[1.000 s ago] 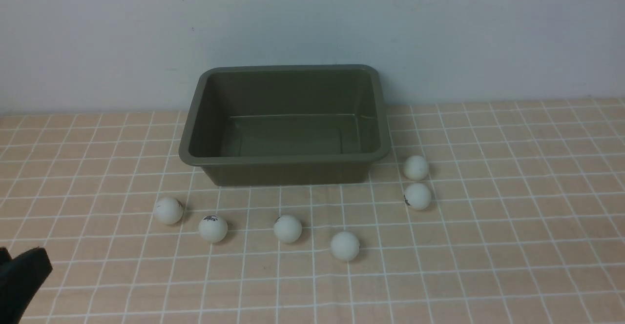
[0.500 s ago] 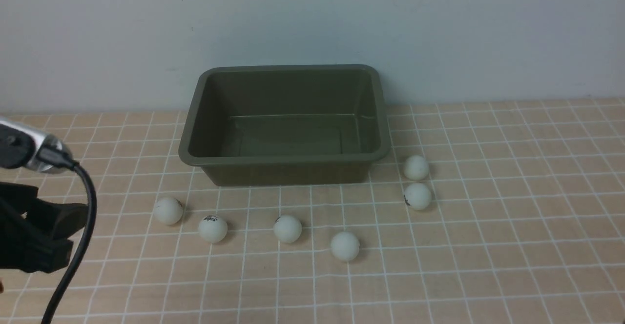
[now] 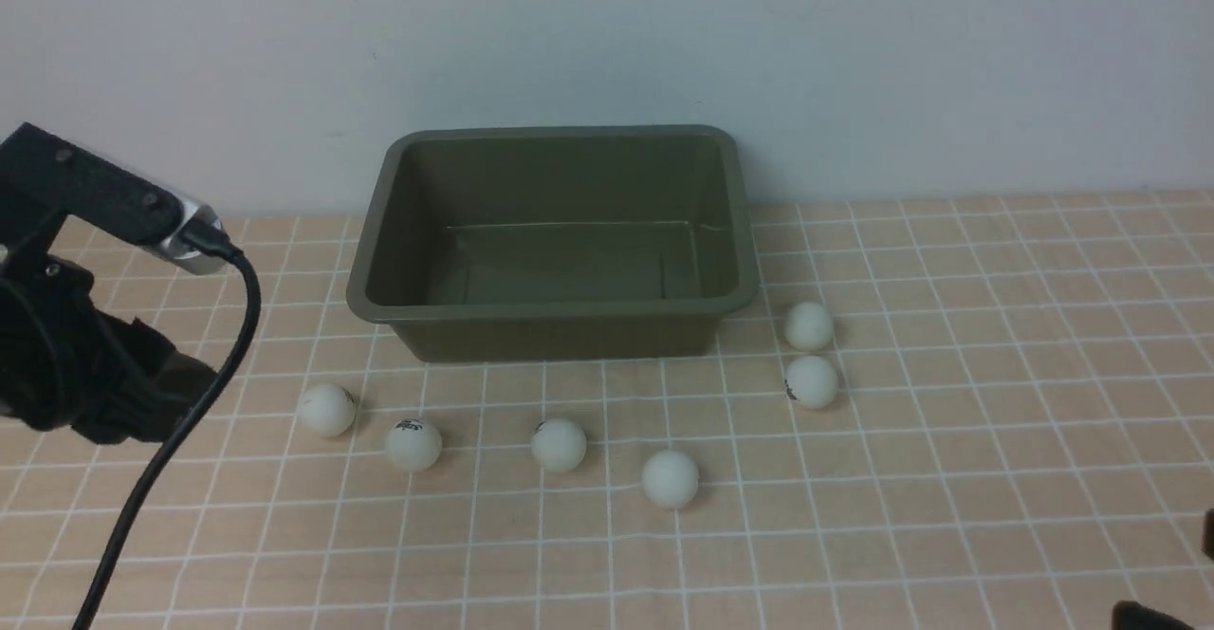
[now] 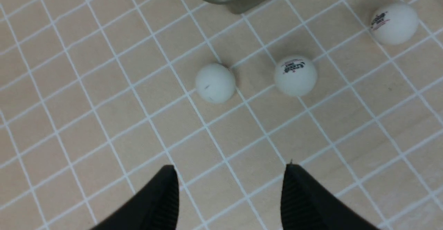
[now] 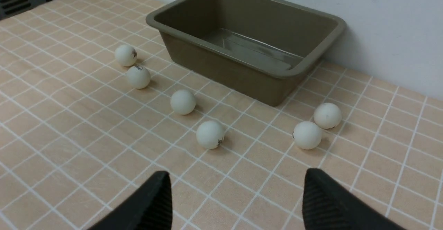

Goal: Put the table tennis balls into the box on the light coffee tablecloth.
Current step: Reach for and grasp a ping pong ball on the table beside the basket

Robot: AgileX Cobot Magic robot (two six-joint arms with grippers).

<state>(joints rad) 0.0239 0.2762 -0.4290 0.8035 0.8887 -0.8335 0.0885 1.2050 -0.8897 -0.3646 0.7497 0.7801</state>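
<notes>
Six table tennis balls (image 3: 559,445) on the light coffee tablecloth (image 3: 948,440), all outside the box (image 3: 550,310). Four sit in a loose row before its front wall, two by its front right corner. Left claw (image 4: 230,169) fingers apart, nothing between; front view hides the tips behind the dark left arm (image 3: 76,374). Right claw (image 5: 237,181) also apart, empty; barely a dark sliver in front view. Left wrist view cuts the box down to one corner.

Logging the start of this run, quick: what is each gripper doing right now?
Left gripper: open, holding nothing.
Right gripper: open, holding nothing.
</notes>
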